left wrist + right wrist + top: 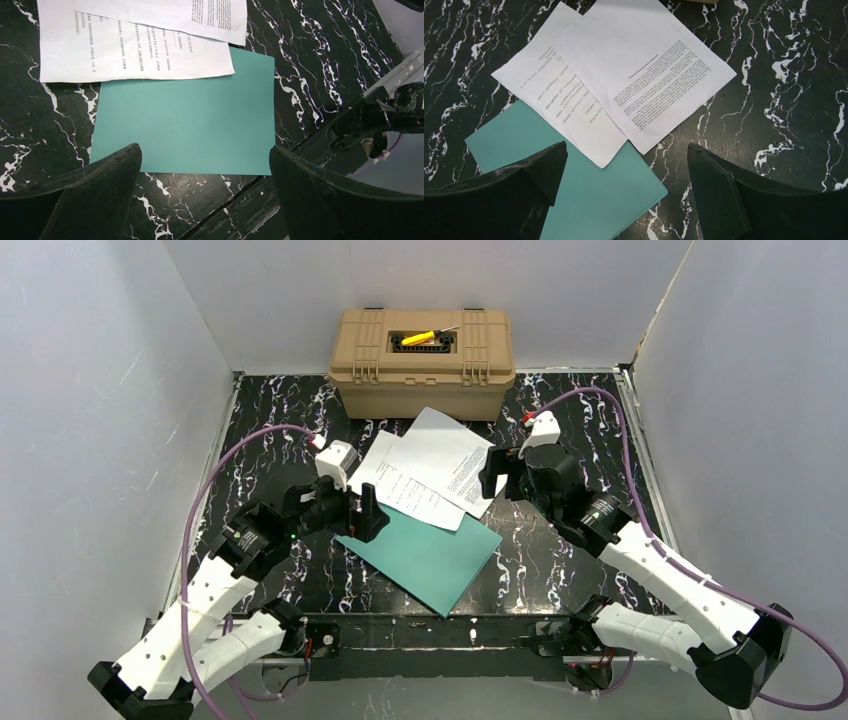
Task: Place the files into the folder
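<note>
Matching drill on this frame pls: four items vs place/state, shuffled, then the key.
Items
1. folder
2. dense-text sheet
3. tan case
4. yellow tool

Place or state
A. in a recess on top of the tan case
B. at the far end of the table
C. teal, flat, closest to the table's near edge
D. overlapping the other sheet

Pairs: 1-C, 2-D, 3-B, 4-A
</note>
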`<state>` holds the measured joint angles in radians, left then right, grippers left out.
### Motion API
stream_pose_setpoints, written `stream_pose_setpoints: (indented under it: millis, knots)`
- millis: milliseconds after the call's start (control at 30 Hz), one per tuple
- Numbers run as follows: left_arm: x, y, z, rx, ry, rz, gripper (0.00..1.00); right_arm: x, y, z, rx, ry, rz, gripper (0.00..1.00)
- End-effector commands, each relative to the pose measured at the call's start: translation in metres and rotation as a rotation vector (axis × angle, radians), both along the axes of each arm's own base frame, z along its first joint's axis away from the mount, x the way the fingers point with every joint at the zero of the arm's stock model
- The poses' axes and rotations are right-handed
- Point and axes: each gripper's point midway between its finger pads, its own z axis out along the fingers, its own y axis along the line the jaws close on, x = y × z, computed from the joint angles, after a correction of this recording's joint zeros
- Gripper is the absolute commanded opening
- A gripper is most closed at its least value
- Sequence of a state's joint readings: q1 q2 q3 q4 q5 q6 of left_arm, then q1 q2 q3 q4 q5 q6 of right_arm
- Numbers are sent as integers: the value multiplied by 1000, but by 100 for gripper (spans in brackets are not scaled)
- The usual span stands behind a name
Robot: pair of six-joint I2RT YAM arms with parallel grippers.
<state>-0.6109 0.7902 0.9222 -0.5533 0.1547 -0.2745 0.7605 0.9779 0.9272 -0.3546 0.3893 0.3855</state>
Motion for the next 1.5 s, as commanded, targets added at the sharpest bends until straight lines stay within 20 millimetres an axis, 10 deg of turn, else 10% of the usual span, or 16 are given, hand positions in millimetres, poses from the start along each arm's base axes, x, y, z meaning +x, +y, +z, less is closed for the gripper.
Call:
stream_pose_setpoints:
  millis: [0,300,700,1467]
  knots:
    - [2,9,-5,1,16,82,98,-2,-17,-1,-19,8,-76,99]
    - [8,28,-15,60,76,224,98,-7,-16,-15,-124,6,24,99]
    - [8,69,-25,170,54,397,98,-8,54,-29,-103,41,327,99]
    - [2,111,1,119,-83,583,98,23,261,-41,-131,43,485,99]
